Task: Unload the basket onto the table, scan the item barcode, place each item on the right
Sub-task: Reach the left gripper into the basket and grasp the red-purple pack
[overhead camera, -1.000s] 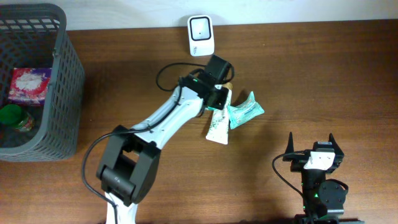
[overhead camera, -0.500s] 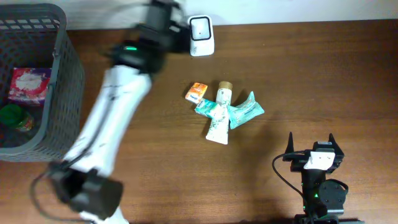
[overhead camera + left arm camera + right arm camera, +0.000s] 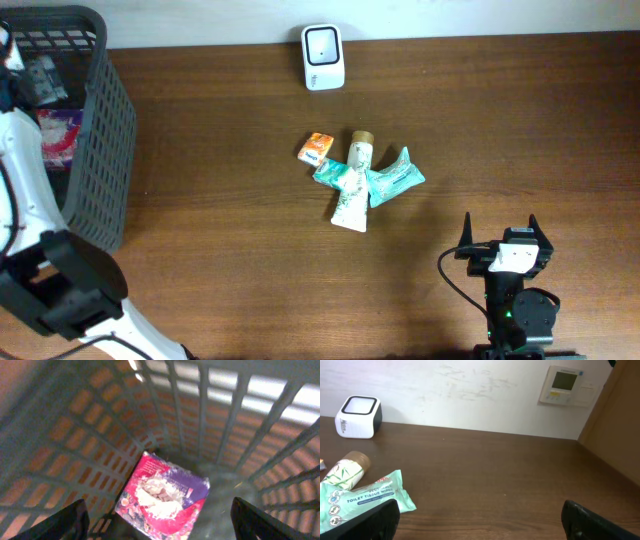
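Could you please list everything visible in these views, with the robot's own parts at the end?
table: one, brown wood, under everything
basket: one, grey, table's far left
packet: one, pink and purple, on the basket floor
scanner: one, white, back edge, centre
sachet: one, orange, left of the tube
tube: one, white-green with brown cap, table centre
wipes: teal, under and beside the tube; one pack or two, cannot tell
wall panel: one, white, on the wall
left arm: one, white, reaching into the basket
left jaws: black, open, above the packet
right arm: one, black, near edge
right jaws: black, open, empty
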You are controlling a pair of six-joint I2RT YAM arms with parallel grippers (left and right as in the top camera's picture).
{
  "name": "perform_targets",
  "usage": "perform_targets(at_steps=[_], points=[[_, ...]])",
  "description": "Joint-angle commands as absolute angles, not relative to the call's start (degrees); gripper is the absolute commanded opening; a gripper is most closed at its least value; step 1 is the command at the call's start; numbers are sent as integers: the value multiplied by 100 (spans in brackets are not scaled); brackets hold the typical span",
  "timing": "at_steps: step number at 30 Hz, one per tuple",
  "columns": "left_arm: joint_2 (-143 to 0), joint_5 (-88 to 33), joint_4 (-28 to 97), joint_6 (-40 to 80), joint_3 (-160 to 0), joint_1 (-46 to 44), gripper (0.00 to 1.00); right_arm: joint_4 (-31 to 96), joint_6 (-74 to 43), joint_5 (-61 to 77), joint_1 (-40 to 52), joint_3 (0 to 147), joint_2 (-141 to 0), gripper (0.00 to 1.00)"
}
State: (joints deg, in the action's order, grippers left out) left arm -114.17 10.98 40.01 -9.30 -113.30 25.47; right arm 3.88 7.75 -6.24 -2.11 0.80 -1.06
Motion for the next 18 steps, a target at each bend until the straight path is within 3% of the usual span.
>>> perform_targets(at_steps=[1, 6, 14, 15, 16, 17, 18], points=[[-12018, 1081, 4018, -2053, -11323, 2552, 88, 405, 794, -714, -233, 32, -80, 99], [-12785, 1177, 4340, -3129, -11319, 2558, 86, 405, 794, -714, -233, 32, -80, 99], [-13472, 1918, 4357, -3391, -11319, 2567, 84, 405, 794, -714, -233, 32, -80, 99], [-13493, 2084, 4340, -3389, -11319, 2569, 77, 405, 794, -714, -233, 32, -80, 99], [-13500, 2102, 4344, -3387, -11319, 2569, 63, 405, 794, -714, -233, 32, -80, 99], [-13500, 2104, 4362, -3385, -11319, 2567, 31, 405, 794, -714, -233, 32, -80, 99], [-13480, 2224, 4372, -3203, -11321, 2567, 11, 405, 794, -714, -233, 32, -80, 99]])
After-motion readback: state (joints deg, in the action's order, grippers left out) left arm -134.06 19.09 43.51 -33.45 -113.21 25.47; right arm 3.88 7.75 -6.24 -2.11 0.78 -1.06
